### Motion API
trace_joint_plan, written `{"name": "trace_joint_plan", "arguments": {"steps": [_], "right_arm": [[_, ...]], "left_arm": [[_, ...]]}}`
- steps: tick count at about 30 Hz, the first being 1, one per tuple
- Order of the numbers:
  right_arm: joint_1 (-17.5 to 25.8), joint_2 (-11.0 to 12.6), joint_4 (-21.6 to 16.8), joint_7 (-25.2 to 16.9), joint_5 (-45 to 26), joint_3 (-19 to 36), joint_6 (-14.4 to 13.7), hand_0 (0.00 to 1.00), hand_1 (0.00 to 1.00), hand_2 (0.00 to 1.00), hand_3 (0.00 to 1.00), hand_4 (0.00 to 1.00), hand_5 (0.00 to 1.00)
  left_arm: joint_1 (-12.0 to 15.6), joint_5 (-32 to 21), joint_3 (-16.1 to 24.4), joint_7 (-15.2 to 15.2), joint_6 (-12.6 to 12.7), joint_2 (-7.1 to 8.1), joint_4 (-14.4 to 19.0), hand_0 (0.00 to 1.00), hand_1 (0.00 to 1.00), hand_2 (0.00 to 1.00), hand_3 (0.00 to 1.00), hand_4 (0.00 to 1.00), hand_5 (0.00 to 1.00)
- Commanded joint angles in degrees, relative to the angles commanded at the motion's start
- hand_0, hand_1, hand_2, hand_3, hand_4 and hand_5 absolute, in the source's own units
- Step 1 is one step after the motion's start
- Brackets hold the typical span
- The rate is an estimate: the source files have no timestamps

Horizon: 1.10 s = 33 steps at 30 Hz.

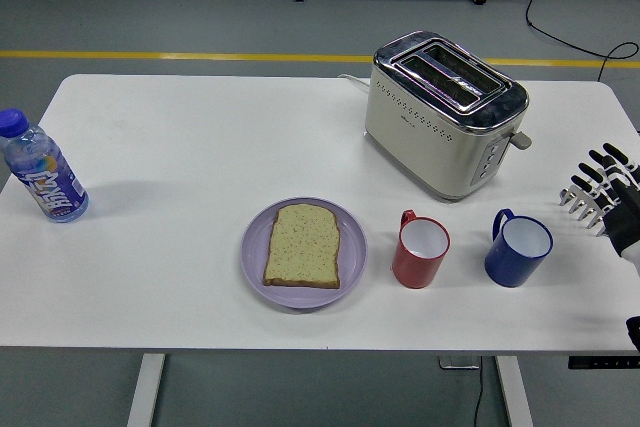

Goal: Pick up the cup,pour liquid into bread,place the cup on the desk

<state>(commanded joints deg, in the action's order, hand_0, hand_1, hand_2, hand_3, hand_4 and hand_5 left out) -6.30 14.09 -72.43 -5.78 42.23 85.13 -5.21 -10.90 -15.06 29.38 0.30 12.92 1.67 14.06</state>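
Reaching in from the right edge, the right hand [598, 192] hovers over the white bench [170, 277] with its fingers spread and holding nothing. It sits just right of the blue cup [519, 248], apart from it, not touching. The left hand is out of view.

The blue cup stands upright near the bench's front right, its handle turned toward the upper left. Just to its left stands a red cup [420, 251], also upright, white inside, with its handle at the upper left too. The two cups are near each other but do not touch. Whether either holds liquid cannot be told.

Left of the red cup, a lilac plate [256, 247] carries one slice of bread [303, 245], lying flat with its rounded top pointing away from the robot.

Behind the cups stands a cream and chrome toaster [444, 113], set at an angle, its two slots empty. A small mark shows on its side, too small to read.

At the far left a bottle [42, 168] with a blue cap stands upright; its blue label bears white writing that is too blurred to make out.
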Motion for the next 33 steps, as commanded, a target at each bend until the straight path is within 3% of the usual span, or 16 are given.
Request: {"name": "trace_joint_plan", "arguments": {"steps": [3,8,17,25,33], "right_arm": [[0.15,0.14,0.00,-1.12,4.35,-0.42,-1.13,0.925,0.810,0.903,0.996,0.940,0.285],[1.58,1.03,-0.73,-3.95,14.47,-3.58,-6.11,0.965,0.854,0.934,0.998,0.983,0.293],[4.07,1.39,-1.42,-5.81,18.52,-8.59,-12.15,0.983,0.865,0.946,0.998,0.998,0.254],[7.25,2.12,-3.13,-7.55,19.73,-13.74,-14.68,0.990,0.868,0.952,0.998,0.998,0.248],[7.49,2.22,-2.16,-9.04,20.35,-16.62,-16.83,0.996,0.869,0.951,0.998,0.998,0.244]], "left_arm": [[0.00,0.01,-0.01,-0.01,-0.02,0.01,0.00,0.690,0.756,0.773,0.611,0.396,0.998],[-0.03,0.76,0.47,0.16,0.15,0.02,0.01,0.690,0.756,0.773,0.611,0.396,0.998],[-0.02,2.58,1.59,0.76,0.43,0.00,0.02,0.690,0.756,0.773,0.611,0.396,0.998],[0.25,4.36,2.61,1.31,0.49,-0.04,0.02,0.690,0.756,0.773,0.611,0.396,0.998],[0.29,4.47,2.52,1.30,0.33,0.08,0.01,0.690,0.756,0.773,0.611,0.396,0.998]]}}
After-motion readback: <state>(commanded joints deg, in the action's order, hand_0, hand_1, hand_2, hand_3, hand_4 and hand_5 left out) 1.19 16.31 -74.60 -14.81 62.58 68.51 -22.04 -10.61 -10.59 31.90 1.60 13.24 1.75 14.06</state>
